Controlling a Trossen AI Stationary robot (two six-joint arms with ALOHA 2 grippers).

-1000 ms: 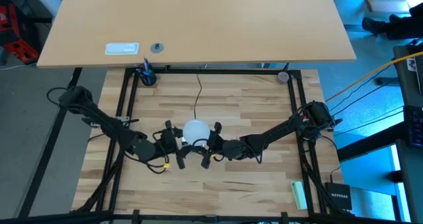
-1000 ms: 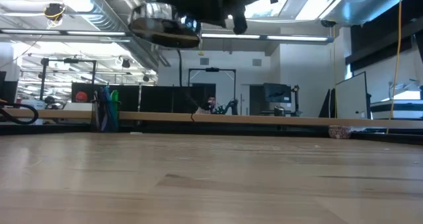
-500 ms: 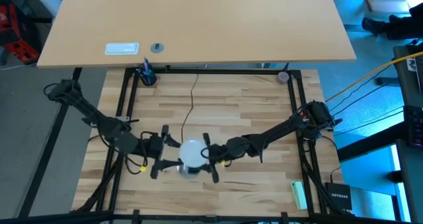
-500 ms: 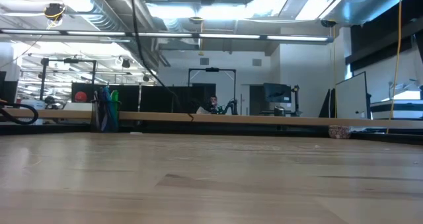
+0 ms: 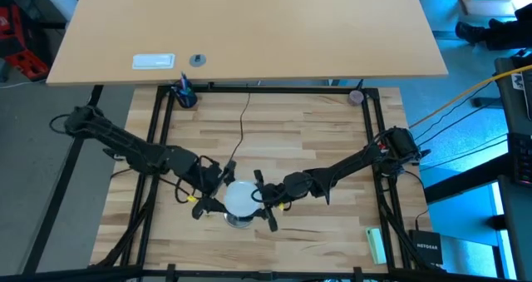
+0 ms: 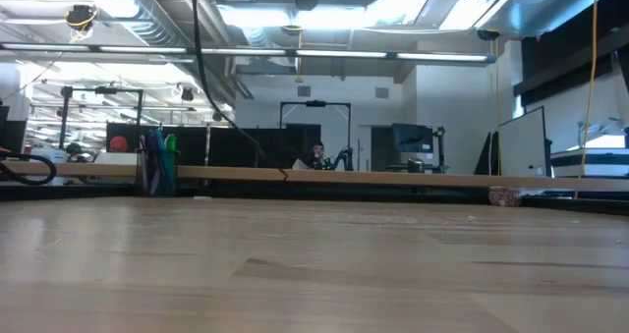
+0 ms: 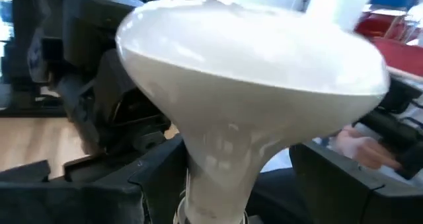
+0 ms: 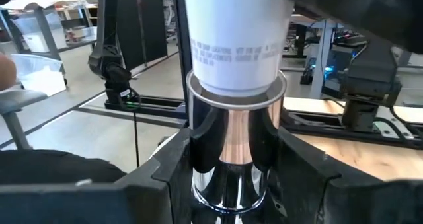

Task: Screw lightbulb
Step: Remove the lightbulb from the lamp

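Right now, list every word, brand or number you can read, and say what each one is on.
"NETGEAR": on the black box on the table's near right corner, in the high view.
Grey printed lines on the lightbulb neck, just above the silver socket: too blurred to read.
White tag on the far tabletop: too small to read.

The lightbulb [image 8: 232,45] is cut off at its globe; the silver socket [image 8: 231,164] partly hidden by fingers.
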